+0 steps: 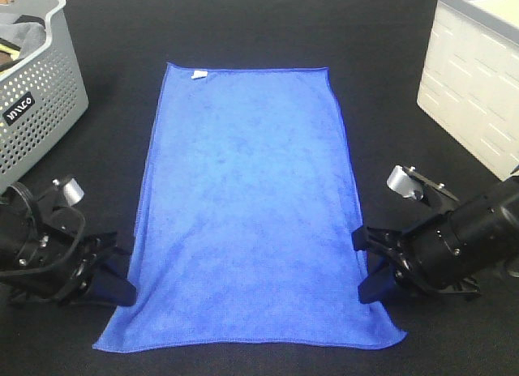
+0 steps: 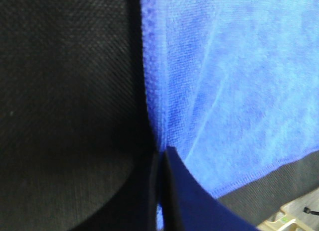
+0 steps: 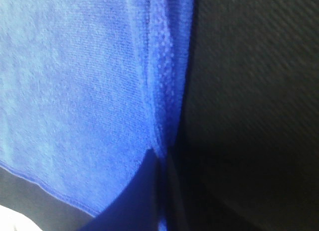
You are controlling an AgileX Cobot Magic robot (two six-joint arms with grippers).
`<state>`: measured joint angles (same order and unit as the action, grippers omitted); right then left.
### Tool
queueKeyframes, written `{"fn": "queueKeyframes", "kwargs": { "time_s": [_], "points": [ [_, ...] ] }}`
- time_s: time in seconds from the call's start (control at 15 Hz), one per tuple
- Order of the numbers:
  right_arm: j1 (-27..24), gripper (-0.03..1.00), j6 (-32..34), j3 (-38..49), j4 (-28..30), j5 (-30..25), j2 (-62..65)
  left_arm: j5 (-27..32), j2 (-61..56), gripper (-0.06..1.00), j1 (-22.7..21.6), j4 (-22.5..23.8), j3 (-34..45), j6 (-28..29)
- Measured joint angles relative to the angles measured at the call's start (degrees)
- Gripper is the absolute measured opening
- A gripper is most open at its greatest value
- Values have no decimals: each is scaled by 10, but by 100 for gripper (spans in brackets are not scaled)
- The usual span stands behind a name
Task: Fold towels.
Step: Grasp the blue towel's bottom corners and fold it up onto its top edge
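The royal-blue towel [image 1: 247, 206] lies flat and lengthwise on the black table, with its small white tag [image 1: 199, 74] at the far left corner. My left gripper [image 1: 122, 272] is shut on the towel's left edge near the front corner. My right gripper [image 1: 366, 267] is shut on the right edge near the front corner. In the left wrist view the fingers pinch the stitched hem [image 2: 154, 111]. In the right wrist view the fingers pinch the hem [image 3: 162, 101] the same way.
A grey perforated basket [image 1: 36, 92] holding cloths stands at the back left. A white slotted bin [image 1: 474, 76] stands at the back right. Black table cloth [image 1: 243, 27] surrounds the towel.
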<state>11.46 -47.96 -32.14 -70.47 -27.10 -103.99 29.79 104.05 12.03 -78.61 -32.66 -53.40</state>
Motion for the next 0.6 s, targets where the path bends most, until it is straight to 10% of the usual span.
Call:
{"fn": "queueKeyframes", "kwargs": {
  "time_s": [0.27, 0.6],
  "points": [
    [0, 0, 77, 1, 92, -45, 78, 31, -61, 0, 0, 162, 1, 140],
    [0, 0, 97, 53, 113, -103, 149, 46, -151, 0, 0, 183, 89, 160]
  ]
}}
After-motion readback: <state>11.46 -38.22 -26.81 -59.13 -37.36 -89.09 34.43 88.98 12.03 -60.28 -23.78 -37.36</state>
